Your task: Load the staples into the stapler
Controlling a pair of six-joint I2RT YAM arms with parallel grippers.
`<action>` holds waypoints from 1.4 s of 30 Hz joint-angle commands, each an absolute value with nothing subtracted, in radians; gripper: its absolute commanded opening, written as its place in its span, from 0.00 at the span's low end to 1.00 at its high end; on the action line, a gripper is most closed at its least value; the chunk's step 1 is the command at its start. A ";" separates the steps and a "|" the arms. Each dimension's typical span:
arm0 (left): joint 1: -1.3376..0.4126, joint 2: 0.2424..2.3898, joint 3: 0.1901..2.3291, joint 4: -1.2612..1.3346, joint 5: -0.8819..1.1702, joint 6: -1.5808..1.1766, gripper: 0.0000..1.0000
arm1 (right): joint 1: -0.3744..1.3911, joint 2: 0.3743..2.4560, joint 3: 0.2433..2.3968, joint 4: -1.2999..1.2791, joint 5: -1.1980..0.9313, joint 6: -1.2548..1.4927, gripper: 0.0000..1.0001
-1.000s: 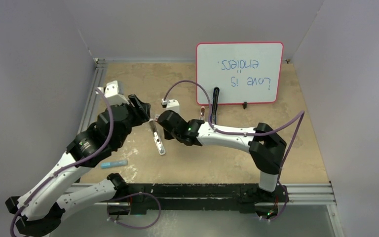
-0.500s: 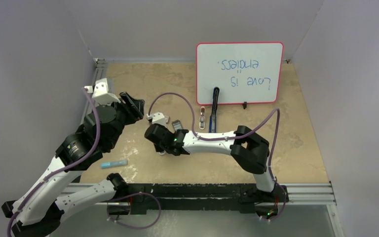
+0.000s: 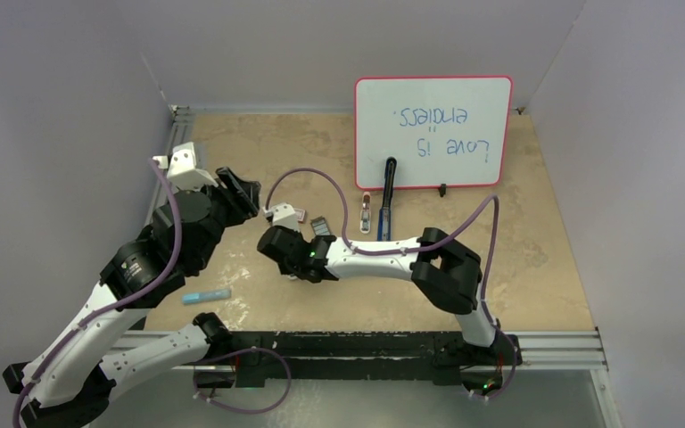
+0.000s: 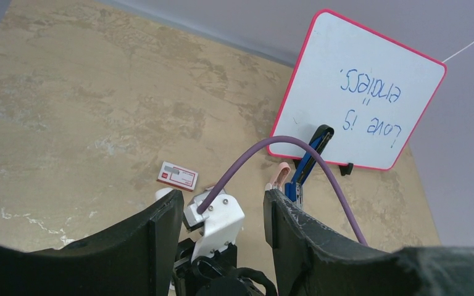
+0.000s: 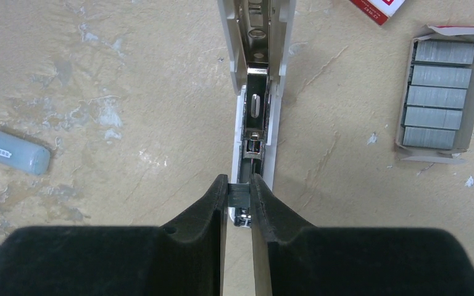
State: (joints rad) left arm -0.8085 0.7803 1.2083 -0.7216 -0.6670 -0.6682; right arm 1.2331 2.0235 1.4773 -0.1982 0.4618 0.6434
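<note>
The small dark-grey staple strip [image 5: 239,197] was clenched in the right gripper [image 5: 239,185] over the open white stapler [image 5: 286,37]; the left gripper [image 4: 222,203] gaped empty. If tilted, it could jam on the metal channel [image 5: 254,108].

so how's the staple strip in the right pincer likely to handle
The staple strip looks tiny, so probably very light. Held only at the right pincer tips, its smooth metal may slip. Thin joined staples, so bending could break it.
</note>
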 commanded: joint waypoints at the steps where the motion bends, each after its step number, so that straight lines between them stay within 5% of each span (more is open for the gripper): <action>1: -0.815 0.773 1.221 -0.706 -0.690 -0.649 0.51 | 1.237 2.022 1.508 -0.201 0.511 0.633 0.19; 28: -0.815 0.762 1.220 -0.722 -0.690 -0.664 0.51 | 1.238 2.057 1.496 -0.188 0.495 0.607 0.18; 42: -0.815 0.762 1.212 -0.724 -0.689 -0.670 0.51 | 1.237 2.021 1.476 -0.181 0.422 0.560 0.30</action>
State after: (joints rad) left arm -0.8085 0.7692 1.2083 -0.7353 -0.6773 -0.6697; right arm 1.2331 2.0583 1.4765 -0.1879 0.4496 0.5789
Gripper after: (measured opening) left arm 0.510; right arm 0.273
